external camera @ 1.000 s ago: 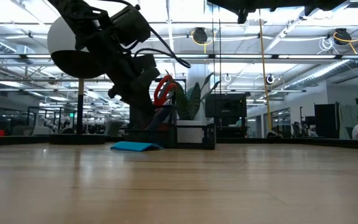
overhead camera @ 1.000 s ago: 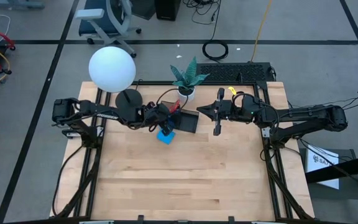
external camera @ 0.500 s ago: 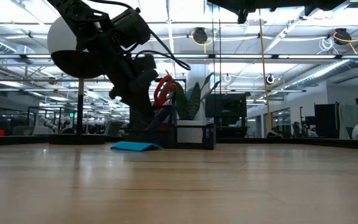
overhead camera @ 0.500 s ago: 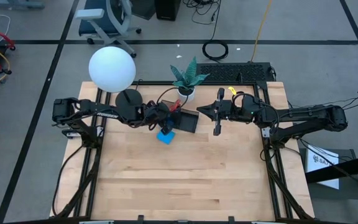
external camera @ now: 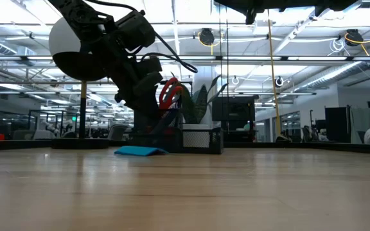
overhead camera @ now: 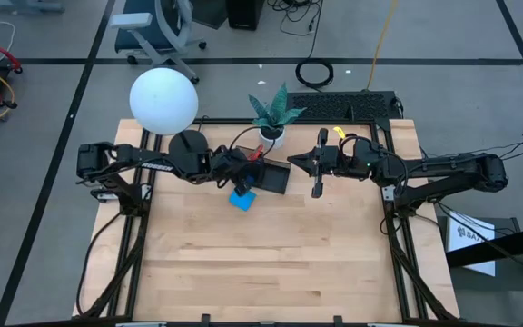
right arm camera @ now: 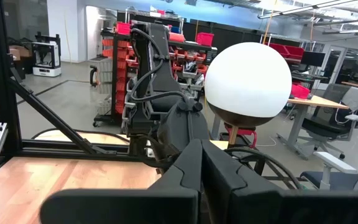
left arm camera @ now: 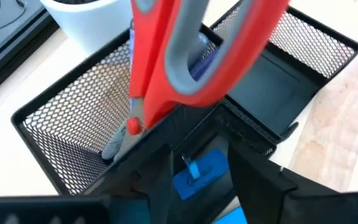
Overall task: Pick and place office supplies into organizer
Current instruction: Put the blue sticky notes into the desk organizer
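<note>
**Where things stood on the surface**

The organizer (overhead camera: 275, 177) sat toward the far middle of the surface (overhead camera: 271, 263), with the plant pot (overhead camera: 272, 134) just behind it. The scissors (left arm camera: 185, 56) stood upright in its taller compartment. The note pad (overhead camera: 241, 199) lay on the surface just in front of the organizer's left end. The lamp (overhead camera: 163, 101) stood at the far left. The left gripper (overhead camera: 243, 173) was at the organizer's left, the right gripper (overhead camera: 300, 163) at its right.

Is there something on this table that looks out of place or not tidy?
Yes. The blue note pad lies on the wooden table just outside the organizer, not inside it. The red-handled scissors stand in the organizer's mesh compartment, handles up and leaning, beside the left gripper.
</note>
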Robot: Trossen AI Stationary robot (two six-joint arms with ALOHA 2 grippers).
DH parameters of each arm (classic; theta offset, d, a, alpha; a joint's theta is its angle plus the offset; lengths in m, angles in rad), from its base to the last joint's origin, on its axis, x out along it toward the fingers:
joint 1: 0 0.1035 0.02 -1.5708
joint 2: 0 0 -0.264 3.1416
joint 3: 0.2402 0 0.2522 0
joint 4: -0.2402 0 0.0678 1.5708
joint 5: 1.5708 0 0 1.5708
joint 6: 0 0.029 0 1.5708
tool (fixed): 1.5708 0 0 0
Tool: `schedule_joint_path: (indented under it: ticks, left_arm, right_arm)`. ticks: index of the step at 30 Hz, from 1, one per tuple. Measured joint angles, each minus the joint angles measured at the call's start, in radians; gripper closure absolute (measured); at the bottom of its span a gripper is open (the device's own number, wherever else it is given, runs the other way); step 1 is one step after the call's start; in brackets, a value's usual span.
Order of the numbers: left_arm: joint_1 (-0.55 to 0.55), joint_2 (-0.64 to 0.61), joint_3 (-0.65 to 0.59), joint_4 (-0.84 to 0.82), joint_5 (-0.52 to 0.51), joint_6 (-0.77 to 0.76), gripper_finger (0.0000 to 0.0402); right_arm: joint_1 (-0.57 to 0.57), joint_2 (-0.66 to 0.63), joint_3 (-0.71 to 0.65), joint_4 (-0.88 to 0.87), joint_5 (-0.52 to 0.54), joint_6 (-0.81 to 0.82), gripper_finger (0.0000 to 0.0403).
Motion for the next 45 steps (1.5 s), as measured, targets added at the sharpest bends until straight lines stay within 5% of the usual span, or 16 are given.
schedule_joint_path:
  ticks: [10, 23, 45]
  left_arm:
    - [0.005, -0.015, 0.0, -0.002, 0.0, 0.008, 0.0211]
    - [-0.057, -0.187, 0.0, -0.135, 0.01, 0.037, 0.024]
    - [-0.085, -0.223, 0.0, -0.243, -0.029, -0.042, 0.0248]
  right_arm:
    - [0.0, 0.0, 0.0, 0.0, 0.0, 0.0, 0.0403]
    - [0.0, 0.0, 0.0, -0.001, 0.0, 0.0, 0.0403]
    - [0.0, 0.0, 0.0, 0.0, 0.0, 0.06, 0.0403]
